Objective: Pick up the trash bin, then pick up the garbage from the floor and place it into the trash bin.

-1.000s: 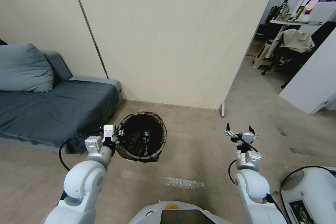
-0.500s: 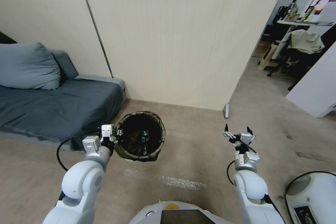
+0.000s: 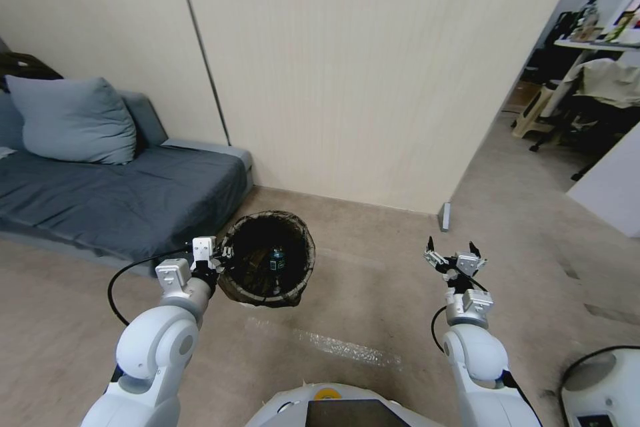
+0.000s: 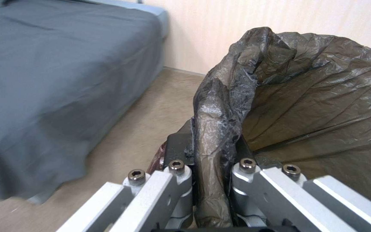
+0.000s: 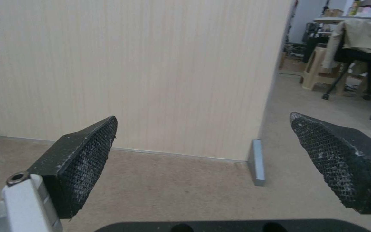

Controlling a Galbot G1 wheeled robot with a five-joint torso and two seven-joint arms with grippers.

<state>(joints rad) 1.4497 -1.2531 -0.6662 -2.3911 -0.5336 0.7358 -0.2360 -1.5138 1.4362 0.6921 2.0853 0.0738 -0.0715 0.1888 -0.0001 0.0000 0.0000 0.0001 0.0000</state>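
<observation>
In the head view the trash bin (image 3: 301, 278), lined with a dark brown-black bag, hangs just left of centre above the carpet. My left gripper (image 3: 223, 260) is shut on its near-left rim. The left wrist view shows that gripper (image 4: 213, 145) with its fingers (image 4: 177, 151) clamped on the folded bag edge of the trash bin (image 4: 314, 96). Garbage in the form of a bottle (image 3: 277, 261) stands inside the bin. My right gripper (image 3: 451, 247) is held out at the right, open and empty. In the right wrist view that gripper (image 5: 203, 154) has its pads (image 5: 87, 154) wide apart, facing the wall.
A grey sofa (image 3: 100, 200) with a pillow (image 3: 73, 120) stands at the left, close to the bin. A beige wall (image 3: 367, 80) is straight ahead, with a grey post (image 3: 445, 216) at its corner. A doorway at the right shows chairs (image 3: 587, 100). A white machine (image 3: 603, 387) sits at the lower right.
The whole picture has shifted rightward, so the camera has turned left. More of the sofa shows. Both arms and the held bin keep their places in the picture.
</observation>
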